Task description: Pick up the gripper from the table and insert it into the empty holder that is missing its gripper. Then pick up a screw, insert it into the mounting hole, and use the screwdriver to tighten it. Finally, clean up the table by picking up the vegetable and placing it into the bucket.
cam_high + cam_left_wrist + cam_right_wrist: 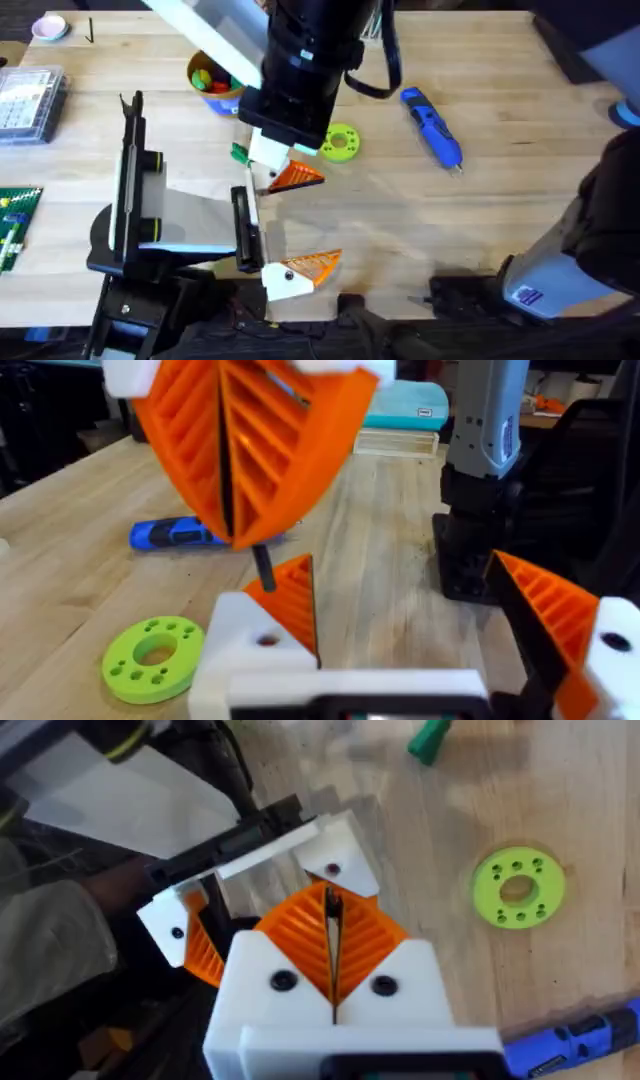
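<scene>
My right gripper (297, 177) reaches across the table and is shut on a thin dark screw (262, 565). It holds the screw just above the mounting hole (333, 870) in a white holder (240, 650) on one finger of my left gripper (305, 225). An orange gripper wedge (290, 595) stands in that holder. The left gripper is open, with nothing between its fingers. The blue screwdriver (432, 125) lies to the right on the table. A dark-green vegetable (238, 153) lies beside the right gripper, in front of the bucket (215, 85).
A lime-green disc with holes (340, 142) lies close behind the grippers. At the left stand a clear plastic box (30, 100) and a green board (15, 225). The right arm's base (560, 280) sits at the lower right.
</scene>
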Controlling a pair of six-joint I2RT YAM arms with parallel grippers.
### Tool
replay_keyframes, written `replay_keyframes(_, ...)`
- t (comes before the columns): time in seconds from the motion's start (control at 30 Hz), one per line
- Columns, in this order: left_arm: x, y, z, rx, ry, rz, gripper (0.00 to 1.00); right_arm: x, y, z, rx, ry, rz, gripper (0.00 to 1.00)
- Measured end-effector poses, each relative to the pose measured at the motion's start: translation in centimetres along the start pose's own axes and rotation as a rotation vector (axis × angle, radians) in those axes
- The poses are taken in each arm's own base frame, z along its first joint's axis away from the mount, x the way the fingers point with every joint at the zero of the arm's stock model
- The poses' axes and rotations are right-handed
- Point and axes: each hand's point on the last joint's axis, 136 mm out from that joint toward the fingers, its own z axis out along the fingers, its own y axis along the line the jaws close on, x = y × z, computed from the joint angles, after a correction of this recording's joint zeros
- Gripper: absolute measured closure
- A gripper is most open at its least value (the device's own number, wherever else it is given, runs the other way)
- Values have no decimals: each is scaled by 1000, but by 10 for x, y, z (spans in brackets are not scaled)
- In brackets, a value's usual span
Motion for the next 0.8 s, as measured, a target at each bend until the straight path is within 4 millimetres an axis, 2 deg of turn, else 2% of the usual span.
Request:
replay_keyframes(0.2, 0, 0, 0, 0, 0, 0, 8, -2, 4, 3, -28, -1, -12, 995)
replay_keyframes(0.53, 0, 0, 0, 0, 0, 0, 8, -2, -4, 24, -36, 52, -2, 995)
replay_keyframes(0.8, 0, 0, 0, 0, 1, -4, 8, -2, -6, 25, -28, 59, -4, 995)
